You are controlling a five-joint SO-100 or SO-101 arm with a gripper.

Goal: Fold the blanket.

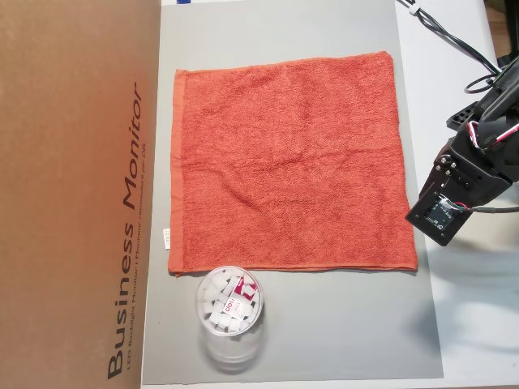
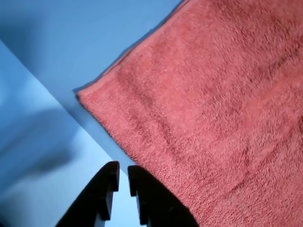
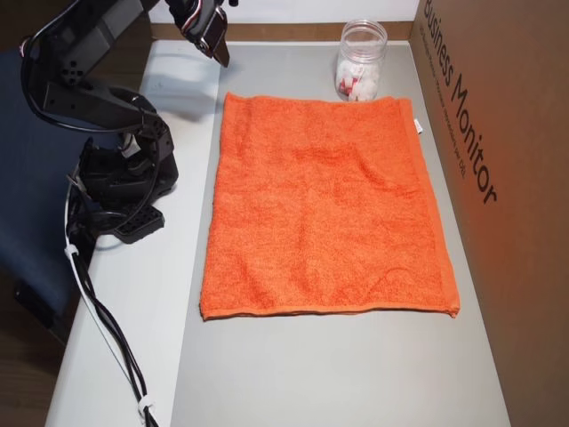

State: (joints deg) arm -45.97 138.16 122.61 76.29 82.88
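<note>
Leftmost in an overhead view, a brown cardboard box [image 1: 77,194] printed "Business Monitor" is lying alongside the grey mat [image 1: 324,324], and the blanket [image 1: 288,162] is lying flat and folded in half on that mat, its left hem running close to the box, with a small white tag [image 1: 166,237] sticking out near its lower left corner. Just below the blanket's bottom edge, a clear cup [image 1: 229,312] holding small white pieces and one piece with a red label is standing on the mat, close to the hem. Further right, past the blanket's right edge, the arm [image 1: 474,170] is hanging over the white table [image 1: 486,324], with its cables trailing off toward the top right. In the wrist view, the gripper [image 2: 123,182] is hovering over the pale table surface just beside a blanket corner [image 2: 87,97], its two dark fingers [image 2: 106,189] sitting close together with only a thin gap between them and gripping nothing. In another overhead view the gripper [image 3: 216,44] is poised near the far left corner of the blanket [image 3: 324,205], apart from the cloth.
</note>
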